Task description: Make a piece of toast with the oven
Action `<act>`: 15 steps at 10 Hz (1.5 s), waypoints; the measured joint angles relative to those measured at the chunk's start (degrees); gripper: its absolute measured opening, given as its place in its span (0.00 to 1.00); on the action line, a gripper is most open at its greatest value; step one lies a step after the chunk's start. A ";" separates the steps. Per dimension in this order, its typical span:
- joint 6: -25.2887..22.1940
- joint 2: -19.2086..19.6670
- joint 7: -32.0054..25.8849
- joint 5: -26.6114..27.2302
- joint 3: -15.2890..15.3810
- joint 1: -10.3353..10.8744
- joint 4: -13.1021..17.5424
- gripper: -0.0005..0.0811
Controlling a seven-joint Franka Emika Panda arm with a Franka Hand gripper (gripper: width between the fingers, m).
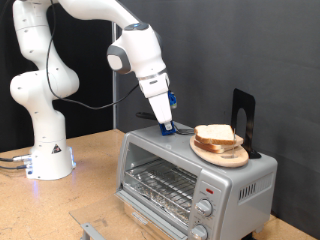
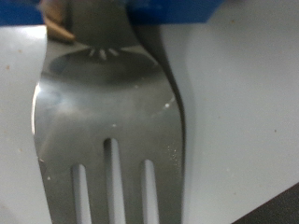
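Note:
The silver oven [image 1: 190,180] stands at the exterior view's lower right, its glass door open and its wire rack bare. On its top sits a round wooden plate [image 1: 222,152] with slices of bread; the top slice, the piece of toast [image 1: 214,133], has a pale face and a tan crust. My gripper [image 1: 166,127] is down at the oven's top, just to the exterior view's left of the plate. The wrist view is filled by a metal fork [image 2: 107,112], its neck running in between my blue fingers [image 2: 177,9], over the pale oven top [image 2: 243,103].
A black bracket [image 1: 243,118] stands upright on the oven behind the plate. Two round knobs [image 1: 204,208] sit on the oven's front at the exterior view's right. The arm's white base [image 1: 48,160] stands on the wooden table at the exterior view's left.

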 joint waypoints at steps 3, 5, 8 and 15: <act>0.01 0.00 0.10 0.25 -0.02 -0.01 -0.01 0.60; 0.01 0.00 0.14 0.29 -0.04 -0.01 -0.02 0.60; 0.00 0.06 0.14 0.35 -0.10 -0.02 -0.33 0.89; -0.27 -0.15 -0.04 1.37 -0.22 -0.03 -0.38 1.00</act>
